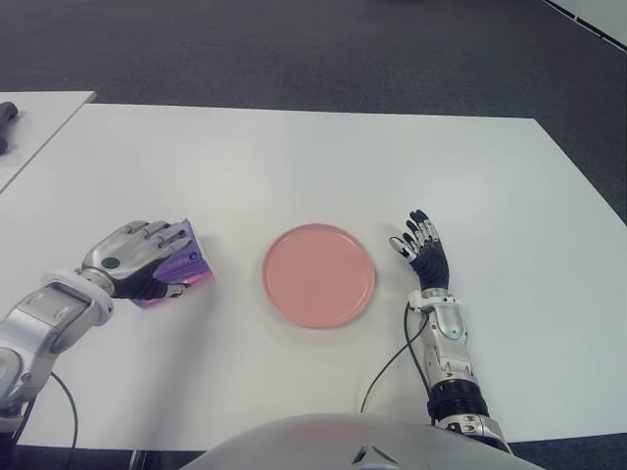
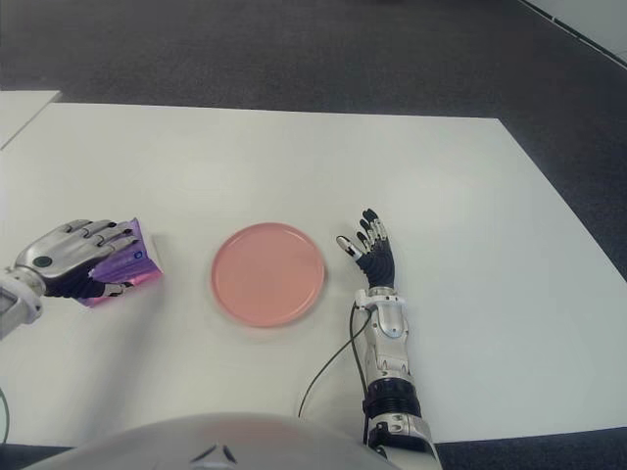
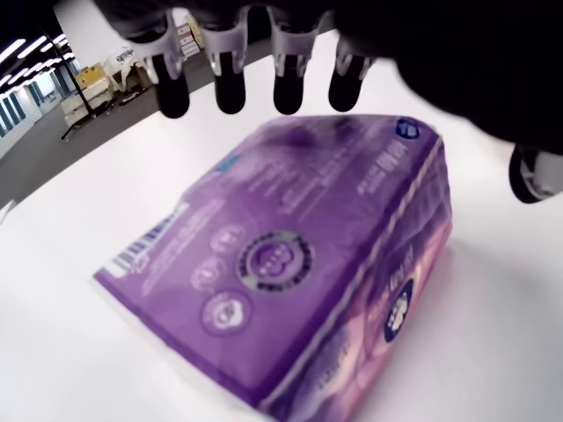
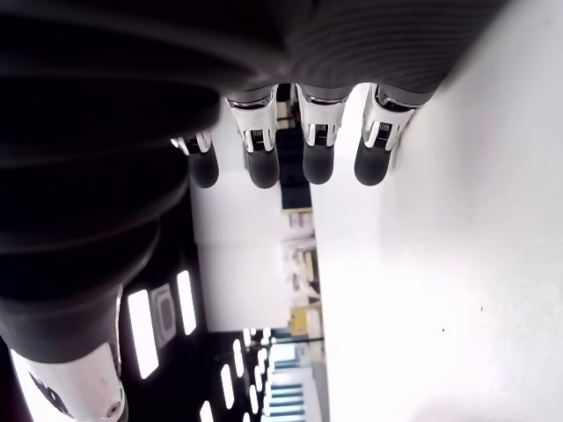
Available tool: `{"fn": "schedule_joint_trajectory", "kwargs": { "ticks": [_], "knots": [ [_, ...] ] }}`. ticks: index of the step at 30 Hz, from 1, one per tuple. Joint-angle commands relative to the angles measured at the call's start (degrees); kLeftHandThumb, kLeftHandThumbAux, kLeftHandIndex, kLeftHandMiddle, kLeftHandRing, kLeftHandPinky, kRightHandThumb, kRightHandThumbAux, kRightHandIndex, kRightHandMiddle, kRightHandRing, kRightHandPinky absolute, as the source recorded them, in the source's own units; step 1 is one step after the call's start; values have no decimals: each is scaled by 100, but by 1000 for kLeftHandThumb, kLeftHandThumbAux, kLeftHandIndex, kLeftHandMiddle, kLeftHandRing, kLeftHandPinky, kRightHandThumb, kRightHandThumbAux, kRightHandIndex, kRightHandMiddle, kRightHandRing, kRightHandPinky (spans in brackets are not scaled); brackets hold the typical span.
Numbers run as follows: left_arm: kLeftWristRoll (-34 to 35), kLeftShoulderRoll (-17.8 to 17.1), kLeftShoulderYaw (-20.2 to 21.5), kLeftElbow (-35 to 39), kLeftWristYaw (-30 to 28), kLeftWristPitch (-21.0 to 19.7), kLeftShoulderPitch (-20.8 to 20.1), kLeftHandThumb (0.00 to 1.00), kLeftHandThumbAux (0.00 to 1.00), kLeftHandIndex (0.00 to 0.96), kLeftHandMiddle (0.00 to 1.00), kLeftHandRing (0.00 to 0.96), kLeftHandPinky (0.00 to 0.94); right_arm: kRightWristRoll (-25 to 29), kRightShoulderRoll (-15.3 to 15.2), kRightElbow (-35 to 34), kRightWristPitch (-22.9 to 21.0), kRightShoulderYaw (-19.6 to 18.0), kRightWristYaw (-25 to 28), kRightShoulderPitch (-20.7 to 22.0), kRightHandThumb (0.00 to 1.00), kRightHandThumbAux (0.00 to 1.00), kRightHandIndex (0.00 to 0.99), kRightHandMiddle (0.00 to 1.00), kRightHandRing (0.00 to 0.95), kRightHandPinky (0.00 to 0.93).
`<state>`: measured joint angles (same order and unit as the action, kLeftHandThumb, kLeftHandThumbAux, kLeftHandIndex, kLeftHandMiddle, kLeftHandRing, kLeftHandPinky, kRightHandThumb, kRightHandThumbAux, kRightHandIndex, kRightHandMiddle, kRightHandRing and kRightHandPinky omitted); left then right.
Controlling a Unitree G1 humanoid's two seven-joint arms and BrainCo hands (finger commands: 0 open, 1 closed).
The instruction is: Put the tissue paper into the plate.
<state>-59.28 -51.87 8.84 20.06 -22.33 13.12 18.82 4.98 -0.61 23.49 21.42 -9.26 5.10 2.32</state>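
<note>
Left hand point(image 1: 137, 257) half-covering tissue pack point(image 3: 299, 272)

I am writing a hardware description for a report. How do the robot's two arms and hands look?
Both arms are silver-grey metal segments. The left hand has a silver back with a dark round spot and silver-and-black fingers. The right hand shows a black palm, fingers with pale joints and dark tips, a white wrist collar and a thin black cable along its forearm.

Head stereo pair looks forward-down, sharing worktop point(image 1: 313, 166) around plate point(image 1: 318, 274); wrist cameras sit close behind fingers.
</note>
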Motion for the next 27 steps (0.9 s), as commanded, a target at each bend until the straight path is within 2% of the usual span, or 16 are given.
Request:
{"fn": "schedule_joint_trajectory", "kwargs": {
  "ticks": [1, 12, 20, 27],
  "knots": [
    [-224, 5, -299, -338, 163, -12, -33, 51, 199, 0, 0, 0, 0, 139, -6, 116, -207, -44, 10, -143, 129, 741, 0, 11, 10, 50],
    [-545, -43, -579, -570, 297, -212, -179, 26, 195, 0, 0, 0, 0, 166, -37, 138, -213, -80, 51, -127, 129, 741, 0, 11, 10, 50],
    [-735, -39, -797, -832, 720, -312, -263, 23, 191, 0, 0, 0, 0, 203, -73, 137, -220, -95, 82, -129, 129, 741, 0, 11, 10, 50],
    [-899, 5, -1046, -1345, 1424, -369, -369, 29, 185, 0, 0, 0, 0, 227, -100, 146, -226, -114, 108, -123, 129, 741, 0, 11, 10, 50]
  ]
}}
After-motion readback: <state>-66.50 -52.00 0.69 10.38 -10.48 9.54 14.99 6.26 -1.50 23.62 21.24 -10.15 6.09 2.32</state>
